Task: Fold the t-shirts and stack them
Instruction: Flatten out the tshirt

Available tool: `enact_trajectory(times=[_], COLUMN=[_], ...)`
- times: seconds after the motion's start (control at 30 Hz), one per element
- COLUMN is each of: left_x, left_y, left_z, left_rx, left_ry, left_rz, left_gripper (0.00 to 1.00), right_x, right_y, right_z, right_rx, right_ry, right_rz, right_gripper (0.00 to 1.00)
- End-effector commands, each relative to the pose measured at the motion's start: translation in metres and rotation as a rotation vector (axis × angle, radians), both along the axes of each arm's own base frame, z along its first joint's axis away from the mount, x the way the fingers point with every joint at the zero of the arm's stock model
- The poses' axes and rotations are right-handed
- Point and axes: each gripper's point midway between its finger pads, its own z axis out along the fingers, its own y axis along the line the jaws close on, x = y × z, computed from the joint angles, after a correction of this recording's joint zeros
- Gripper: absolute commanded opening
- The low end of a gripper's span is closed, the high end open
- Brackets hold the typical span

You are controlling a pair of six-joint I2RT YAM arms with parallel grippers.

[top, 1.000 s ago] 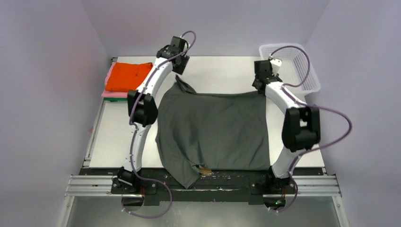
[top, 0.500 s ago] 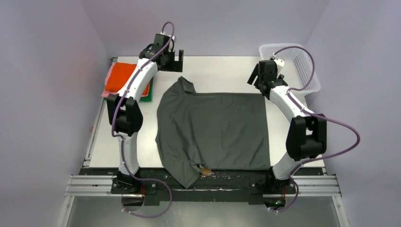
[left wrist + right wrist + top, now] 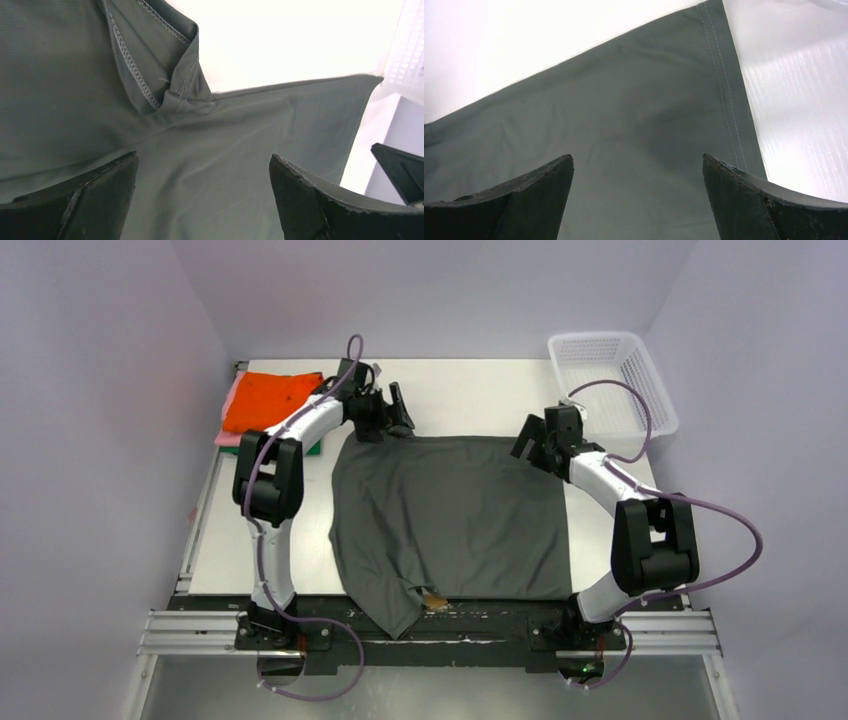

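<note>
A dark grey t-shirt [image 3: 450, 515] lies spread flat in the middle of the white table, its near edge hanging over the front rail. My left gripper [image 3: 398, 420] hovers open over the shirt's far left corner; in the left wrist view the gripper [image 3: 202, 167] has grey cloth [image 3: 210, 150] and a stitched sleeve fold [image 3: 170, 95] beneath it, nothing pinched. My right gripper [image 3: 524, 443] stands open over the far right corner; the right wrist view shows that gripper [image 3: 638, 167] above the hemmed edge [image 3: 724, 85]. A folded orange t-shirt [image 3: 270, 400] tops a pink one [image 3: 232, 437] and a green one [image 3: 314, 448] at the far left.
A white mesh basket [image 3: 600, 338] stands at the far right corner of the table and shows as a white edge [image 3: 410, 50] in the left wrist view. Purple walls close in on the table at the left, the back and the right.
Both grippers opened and let go of the grey shirt's far edge, which now lies flat. Both arms then swung in and down over its far corners.
</note>
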Motion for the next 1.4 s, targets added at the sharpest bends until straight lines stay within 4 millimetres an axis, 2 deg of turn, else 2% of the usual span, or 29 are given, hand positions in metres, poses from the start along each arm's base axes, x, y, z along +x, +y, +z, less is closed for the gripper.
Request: enact_trajectory(times=[0.0, 0.13, 0.23, 0.4, 0.6, 0.67, 0.73, 0.83, 0.87, 0.93, 0.97, 1.07, 1.1, 1.2, 1.3, 1.37], left_x=[0.028, 0.042, 0.056, 0.085, 0.132, 0.14, 0.134, 0.104, 0.086, 0.043, 0.021, -0.054, -0.079, -0.136, -0.172, -0.18], left_y=[-0.023, -0.023, -0.032, -0.059, -0.074, -0.074, -0.075, -0.056, -0.041, -0.015, -0.003, 0.03, 0.037, 0.045, 0.05, 0.047], left_z=[0.012, -0.01, -0.013, 0.01, 0.034, 0.038, 0.056, 0.078, 0.071, 0.101, 0.106, 0.087, 0.075, 0.045, 0.014, 0.001], left_rx=[-0.147, -0.117, -0.162, -0.254, -0.284, -0.278, -0.285, -0.17, -0.09, 0.013, 0.063, 0.183, 0.194, 0.204, 0.244, 0.237], left_ry=[-0.043, 0.005, -0.015, -0.079, -0.184, -0.18, -0.191, -0.225, -0.206, -0.225, -0.227, -0.175, -0.14, -0.066, 0.023, 0.069], left_rz=[0.049, 0.085, 0.087, 0.06, 0.09, 0.091, 0.043, 0.024, 0.043, 0.06, 0.071, 0.112, 0.125, 0.11, 0.096, 0.081], left_gripper=[1.0, 1.0, 1.0, 1.0, 1.0, 1.0, 1.0, 1.0, 1.0, 1.0, 1.0, 1.0, 1.0, 1.0, 1.0, 1.0], right_x=[0.018, 0.017, 0.017, 0.018, 0.02, 0.02, 0.019, 0.015, 0.014, 0.009, 0.005, -0.009, -0.015, -0.034, -0.054, -0.063], right_y=[0.01, 0.009, 0.007, 0.004, -0.002, -0.003, -0.005, -0.009, -0.008, -0.005, -0.004, 0.002, 0.004, 0.009, 0.013, 0.018], right_z=[0.015, 0.012, 0.011, 0.007, 0.002, 0.002, 0.004, 0.007, 0.008, 0.009, 0.01, 0.008, 0.009, -0.002, -0.018, -0.025], right_rx=[0.044, 0.05, 0.041, 0.023, -0.005, -0.01, -0.022, -0.04, -0.039, -0.036, -0.038, -0.047, -0.046, -0.039, -0.023, 0.008], right_ry=[-0.079, -0.069, -0.066, -0.05, -0.027, -0.024, -0.022, -0.022, -0.023, -0.027, -0.024, -0.003, 0.0, 0.038, 0.08, 0.091], right_rz=[0.013, 0.0, -0.01, -0.019, -0.041, -0.043, -0.053, -0.061, -0.052, -0.041, -0.037, -0.018, -0.012, 0.002, 0.01, 0.028], right_gripper=[0.99, 0.99, 0.99, 0.99, 0.99, 0.99, 0.99, 0.99, 0.99, 0.99, 0.99, 0.99, 0.99, 0.99, 0.99, 0.99])
